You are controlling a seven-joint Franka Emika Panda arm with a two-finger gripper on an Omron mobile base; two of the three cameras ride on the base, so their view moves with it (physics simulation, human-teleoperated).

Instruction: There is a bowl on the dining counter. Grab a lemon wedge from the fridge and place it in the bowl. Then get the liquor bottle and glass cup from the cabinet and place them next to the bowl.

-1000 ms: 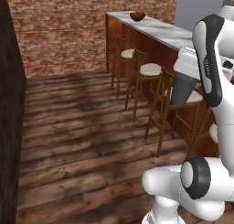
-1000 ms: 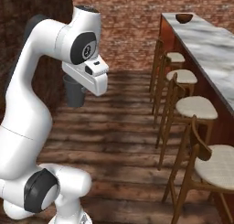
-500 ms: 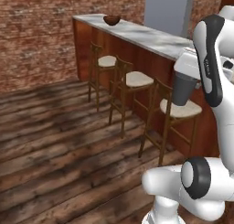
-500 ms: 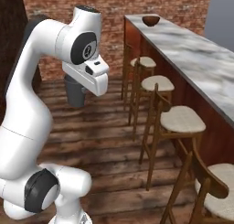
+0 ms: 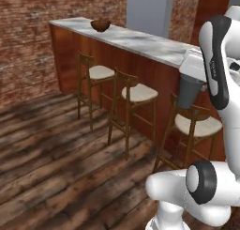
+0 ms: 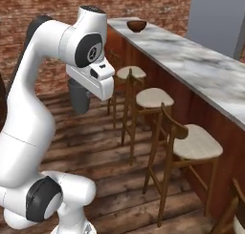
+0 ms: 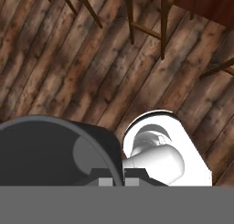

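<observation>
My gripper (image 7: pixel 119 181) is shut on the rim of the glass cup (image 5: pixel 189 92), a dark grey tumbler that hangs below the hand, above the wooden floor. In the right base view the glass cup (image 6: pixel 79 95) hangs left of the stools, and in the hand view the glass cup (image 7: pixel 55 150) takes up the lower left. The reddish-brown bowl (image 5: pixel 100 25) stands at the far end of the dining counter (image 5: pixel 140 39). From the right base view, the bowl (image 6: pixel 136 26) sits on the marble top of the dining counter (image 6: pixel 191 61), far ahead of the cup.
Four wooden stools with pale seats (image 5: pixel 101 72) (image 5: pixel 139 92) (image 5: pixel 199 125) line the counter's front. A tall grey block (image 5: pixel 149 11) rises behind the counter. A brick wall (image 5: pixel 28 46) closes the far left. Open plank floor (image 5: pixel 56 149) lies on the left.
The whole scene has shifted as the base drives and turns: counter, stools and bowl now appear nearer and at a different angle. The arm keeps its pose with the cup in its grip.
</observation>
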